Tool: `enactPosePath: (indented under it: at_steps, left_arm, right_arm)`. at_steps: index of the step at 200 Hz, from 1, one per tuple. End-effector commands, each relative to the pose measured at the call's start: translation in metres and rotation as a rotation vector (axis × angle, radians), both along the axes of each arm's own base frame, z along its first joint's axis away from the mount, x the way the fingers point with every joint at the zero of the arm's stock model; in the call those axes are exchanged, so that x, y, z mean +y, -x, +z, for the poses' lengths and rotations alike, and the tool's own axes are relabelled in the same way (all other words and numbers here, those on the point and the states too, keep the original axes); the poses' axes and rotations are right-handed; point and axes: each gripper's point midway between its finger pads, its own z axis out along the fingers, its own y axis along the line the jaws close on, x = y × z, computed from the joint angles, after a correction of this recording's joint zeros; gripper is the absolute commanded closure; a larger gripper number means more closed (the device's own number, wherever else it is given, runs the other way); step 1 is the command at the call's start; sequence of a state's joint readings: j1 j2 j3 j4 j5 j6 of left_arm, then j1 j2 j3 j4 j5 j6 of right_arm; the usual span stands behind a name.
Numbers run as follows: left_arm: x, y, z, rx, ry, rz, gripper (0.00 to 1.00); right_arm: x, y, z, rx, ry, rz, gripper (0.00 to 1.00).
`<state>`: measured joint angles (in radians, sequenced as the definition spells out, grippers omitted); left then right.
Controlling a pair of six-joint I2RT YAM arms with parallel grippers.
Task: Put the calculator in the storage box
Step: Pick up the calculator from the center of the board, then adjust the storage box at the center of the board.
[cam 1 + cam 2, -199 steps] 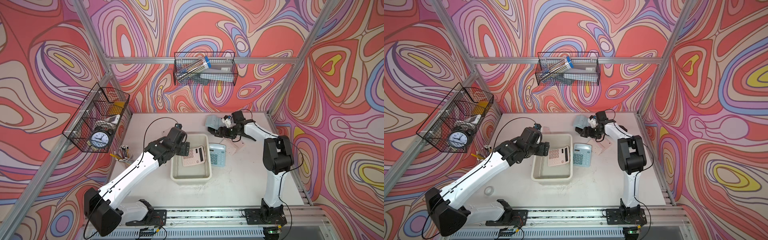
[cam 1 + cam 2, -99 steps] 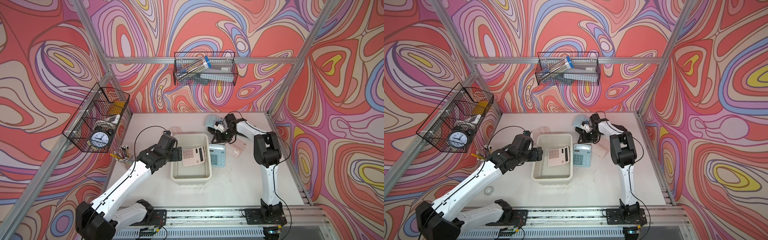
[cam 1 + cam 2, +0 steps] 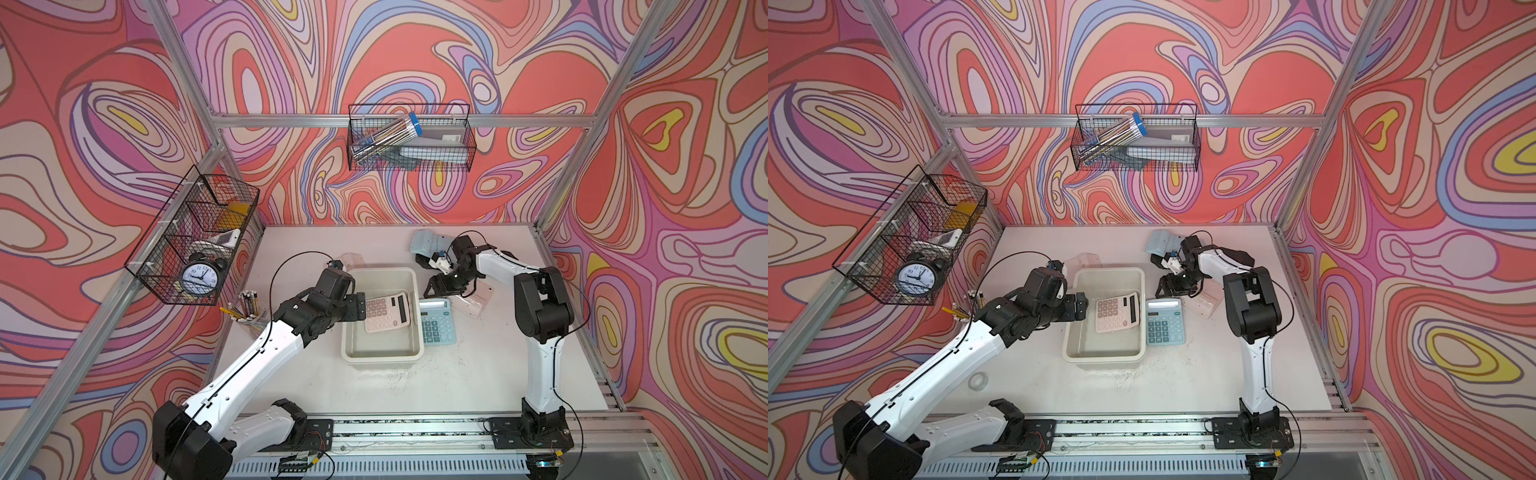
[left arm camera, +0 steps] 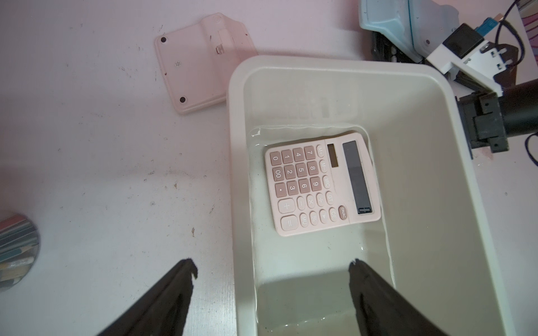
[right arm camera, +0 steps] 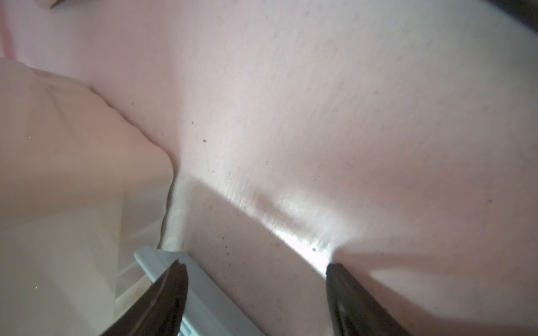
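Left wrist view: the pink calculator lies face up inside the storage box.
A blue calculator rests on the table, just beside the box. The left gripper straddles one box wall, fingers wide and holding nothing. The right gripper hangs low at the blue calculator's far end, fingers spread wide and empty.

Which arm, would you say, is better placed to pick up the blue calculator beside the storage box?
Right. The right gripper hovers open at the blue calculator's far edge; the left gripper sits across the storage box, over its opposite rim.
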<state>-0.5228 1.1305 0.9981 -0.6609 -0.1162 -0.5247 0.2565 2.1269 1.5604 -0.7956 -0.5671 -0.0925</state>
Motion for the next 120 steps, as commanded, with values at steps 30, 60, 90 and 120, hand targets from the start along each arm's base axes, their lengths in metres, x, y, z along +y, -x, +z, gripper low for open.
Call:
enactPosePath:
  at_steps: [30,60,90,120]
  left_arm:
    - [0.004,0.002,-0.006,0.014,0.0,0.015,0.1]
    - [0.003,0.001,-0.007,0.022,0.002,0.008,0.09]
    - [-0.002,-0.004,-0.006,0.034,-0.004,-0.01,0.09]
    - [-0.003,-0.006,-0.006,0.041,-0.008,-0.018,0.09]
  right_arm:
    - [0.014,0.004,0.027,-0.063,-0.127,0.052,0.07]
    - [0.011,0.017,0.016,-0.022,-0.114,0.07,0.14]
    - [0.002,0.028,0.0,0.016,-0.062,0.046,0.35]
    - [-0.007,0.037,-0.005,0.019,-0.016,0.005,0.45]
